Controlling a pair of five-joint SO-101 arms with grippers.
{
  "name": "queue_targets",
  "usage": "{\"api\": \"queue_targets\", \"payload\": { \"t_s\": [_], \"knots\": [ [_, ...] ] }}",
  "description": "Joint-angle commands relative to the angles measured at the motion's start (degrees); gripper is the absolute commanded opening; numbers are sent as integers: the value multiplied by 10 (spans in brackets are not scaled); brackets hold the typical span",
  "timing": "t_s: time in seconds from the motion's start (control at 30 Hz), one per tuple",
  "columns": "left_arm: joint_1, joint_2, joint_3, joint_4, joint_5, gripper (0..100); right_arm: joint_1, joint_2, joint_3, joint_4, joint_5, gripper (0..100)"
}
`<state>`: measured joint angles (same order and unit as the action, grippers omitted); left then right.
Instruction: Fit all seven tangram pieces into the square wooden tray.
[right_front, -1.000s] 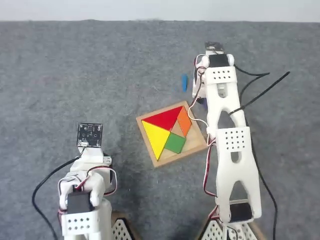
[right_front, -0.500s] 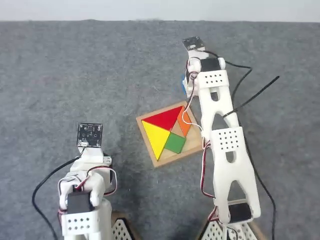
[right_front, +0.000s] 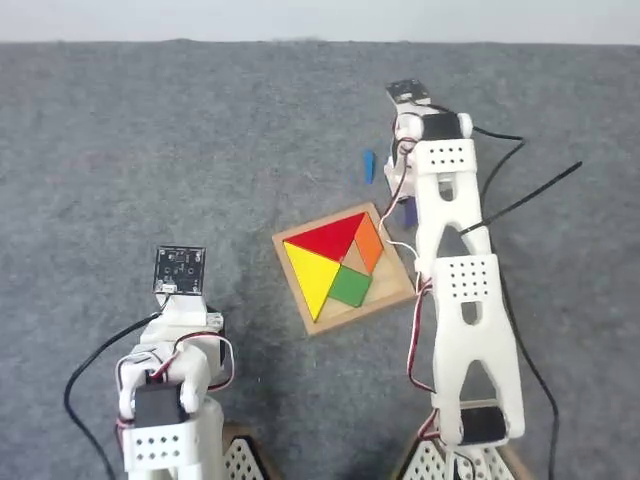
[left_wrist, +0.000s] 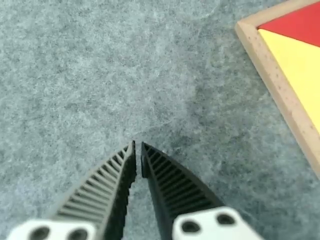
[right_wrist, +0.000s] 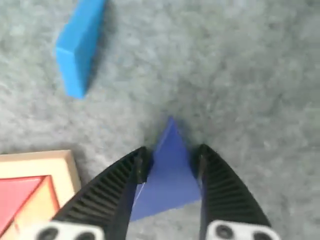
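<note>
While the right gripper clamps the dark blue triangle, the tray lies near. The left gripper has its jaws together.

A grey felt mat covers the table (a pale wall strip lies beyond it).

The tray sits mid-table, turned cornerwise, with four pieces packed into its left and far part. Beyond its far corner a loose piece stands on edge on the mat. Just right of that corner a small triangle sits between the fingers of the right gripper. The left gripper hangs at the near left, well apart from the tray
</note>
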<state>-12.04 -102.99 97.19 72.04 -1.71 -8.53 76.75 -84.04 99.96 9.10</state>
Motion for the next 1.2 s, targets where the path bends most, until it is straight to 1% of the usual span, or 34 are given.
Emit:
{"api": "queue_targets", "payload": {
  "t_s": [0.0,0.1,0.27,0.47,0.53,0.67,0.73,0.83,0.9,0.97,1.03,1.17],
  "knots": [
    [-1,-11,-7,2,10,18,40,-4,6,35,-13,114],
    [-1,-11,-7,2,10,18,42,-45,66,36,-11,124],
    [-1,-11,-7,2,10,18,31,-216,319,27,35,141],
    [-1,-11,-7,2,10,18,64,-373,535,-1,51,139],
    [-1,-11,-7,2,10,18,63,-422,616,-25,62,139],
    [-1,-11,-7,2,10,18,52,-554,796,-112,61,139],
    [-1,-11,-7,2,10,18,45,-631,876,-156,40,143],
    [-1,-11,-7,2,10,18,44,-727,959,-204,-24,144],
    [-1,-11,-7,2,10,18,40,-764,995,-235,-74,144],
    [-1,-11,-7,2,10,18,35,-771,1009,-265,-115,144],
    [-1,-11,-7,2,10,18,28,-761,1003,-281,-137,154],
    [-1,-11,-7,2,10,18,27,-703,977,-283,-171,258]
  ]
}}
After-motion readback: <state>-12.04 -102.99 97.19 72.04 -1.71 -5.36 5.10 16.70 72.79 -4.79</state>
